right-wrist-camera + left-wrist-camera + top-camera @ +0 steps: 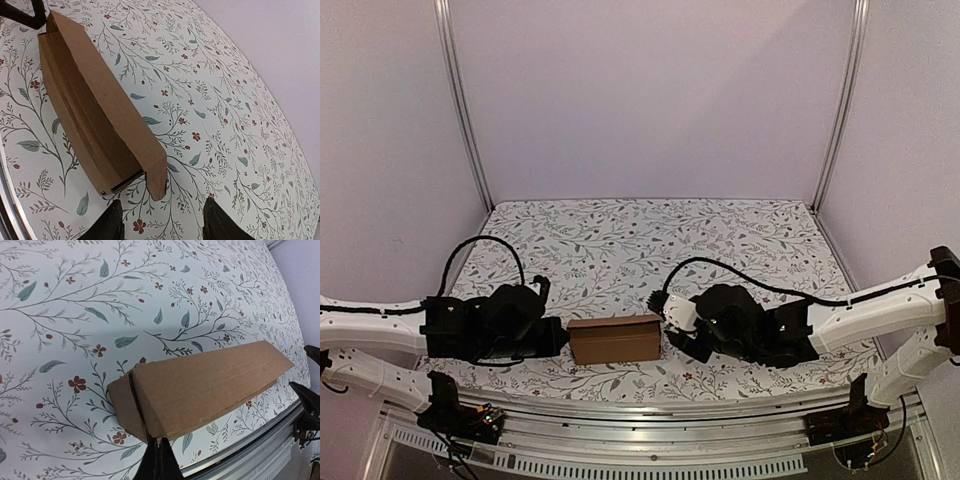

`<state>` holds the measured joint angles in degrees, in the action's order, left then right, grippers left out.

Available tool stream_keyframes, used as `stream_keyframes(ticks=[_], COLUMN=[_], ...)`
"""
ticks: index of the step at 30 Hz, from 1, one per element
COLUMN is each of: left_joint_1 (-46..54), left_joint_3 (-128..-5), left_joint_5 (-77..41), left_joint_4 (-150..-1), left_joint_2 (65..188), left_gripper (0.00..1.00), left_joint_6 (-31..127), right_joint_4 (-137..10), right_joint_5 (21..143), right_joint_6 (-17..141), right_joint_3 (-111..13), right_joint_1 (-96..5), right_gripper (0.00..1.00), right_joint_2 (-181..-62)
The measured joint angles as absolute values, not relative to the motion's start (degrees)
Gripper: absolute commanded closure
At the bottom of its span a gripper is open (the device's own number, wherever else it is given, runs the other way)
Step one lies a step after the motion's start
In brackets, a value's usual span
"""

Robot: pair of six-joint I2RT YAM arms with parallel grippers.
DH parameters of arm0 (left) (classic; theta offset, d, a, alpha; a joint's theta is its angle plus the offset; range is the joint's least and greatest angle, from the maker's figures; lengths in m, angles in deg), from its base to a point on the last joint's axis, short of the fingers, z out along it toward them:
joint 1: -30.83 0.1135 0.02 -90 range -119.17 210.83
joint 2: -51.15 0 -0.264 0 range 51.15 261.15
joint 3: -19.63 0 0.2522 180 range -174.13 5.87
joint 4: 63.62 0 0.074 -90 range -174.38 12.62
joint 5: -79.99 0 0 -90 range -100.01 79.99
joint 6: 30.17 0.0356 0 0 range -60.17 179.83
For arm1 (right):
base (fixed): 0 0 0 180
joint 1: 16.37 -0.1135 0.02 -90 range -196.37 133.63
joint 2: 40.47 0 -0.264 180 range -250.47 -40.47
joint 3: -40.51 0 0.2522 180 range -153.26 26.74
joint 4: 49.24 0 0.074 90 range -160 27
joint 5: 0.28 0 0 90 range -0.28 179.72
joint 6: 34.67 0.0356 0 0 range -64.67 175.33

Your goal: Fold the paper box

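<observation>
The paper box (pixel 615 338) is a small brown cardboard mailer, folded up, lying near the table's front edge between my two arms. My left gripper (pixel 560 338) is at its left end. In the left wrist view the box (pixel 200 385) fills the middle, and the left gripper (pixel 159 452) is shut, its tips touching the box's lower near corner. My right gripper (pixel 680 335) is at the right end. In the right wrist view it (pixel 165 225) is open and empty, just short of the box (pixel 95 115), whose end flap (pixel 157 175) sticks out beside a dark gap.
A floral tablecloth (pixel 650 240) covers the table. A metal rail (pixel 640 410) runs along the front edge, close in front of the box. Lilac walls with metal uprights (pixel 460 100) enclose the back and sides.
</observation>
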<state>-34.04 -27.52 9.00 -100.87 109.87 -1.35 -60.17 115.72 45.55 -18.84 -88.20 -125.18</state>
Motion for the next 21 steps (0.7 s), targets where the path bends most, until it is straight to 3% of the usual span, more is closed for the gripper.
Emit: stream_keyframes(ticks=[21], left_joint_1=[-34.5], left_joint_3=[-27.2], left_joint_5=[10.0], left_joint_4=[-100.8], left_joint_2=[109.9], left_gripper=[1.0], left_joint_6=[-1.4], right_joint_4=[-54.7], right_joint_5=[110.3], right_joint_6=[41.8], right_joint_3=[-18.5], right_joint_1=[-84.1], right_gripper=[0.65], right_joint_2=[-131.4])
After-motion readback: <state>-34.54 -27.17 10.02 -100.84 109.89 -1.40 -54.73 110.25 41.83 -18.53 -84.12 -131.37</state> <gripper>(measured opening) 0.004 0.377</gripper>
